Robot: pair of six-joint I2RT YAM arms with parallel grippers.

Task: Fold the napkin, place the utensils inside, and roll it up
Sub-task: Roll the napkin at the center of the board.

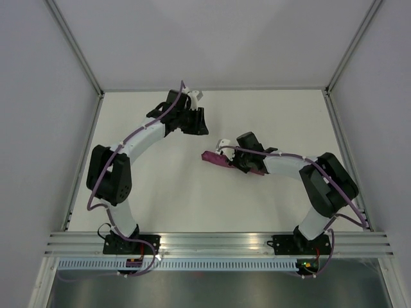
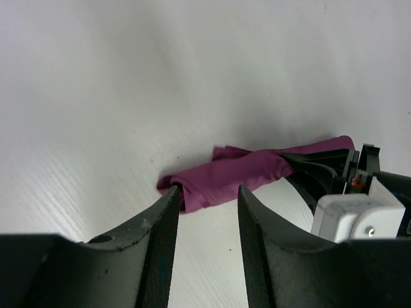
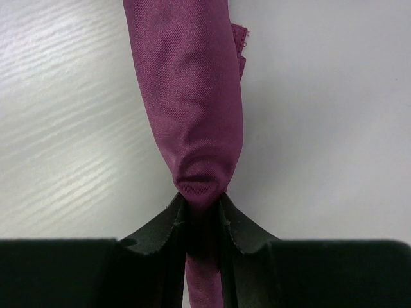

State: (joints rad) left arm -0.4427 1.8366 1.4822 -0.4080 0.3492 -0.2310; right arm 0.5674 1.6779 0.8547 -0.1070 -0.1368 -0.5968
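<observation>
The napkin (image 1: 214, 158) is a plum-purple roll lying on the white table, right of centre. My right gripper (image 1: 237, 162) is shut on it partway along the roll. In the right wrist view the napkin (image 3: 192, 96) stretches away from the pinching right gripper (image 3: 202, 203), and more cloth runs back between the jaws. My left gripper (image 1: 200, 126) is open, up and to the left, apart from the roll. Its wrist view shows the napkin (image 2: 237, 174) beyond the left gripper (image 2: 209, 191), with nothing between the jaws. The utensils are hidden.
White walls with aluminium corner posts (image 1: 77, 48) close in the table (image 1: 160, 186) on three sides. An aluminium rail (image 1: 218, 240) with both arm bases runs along the near edge. The right arm's fingers (image 2: 314, 168) show at the right in the left wrist view.
</observation>
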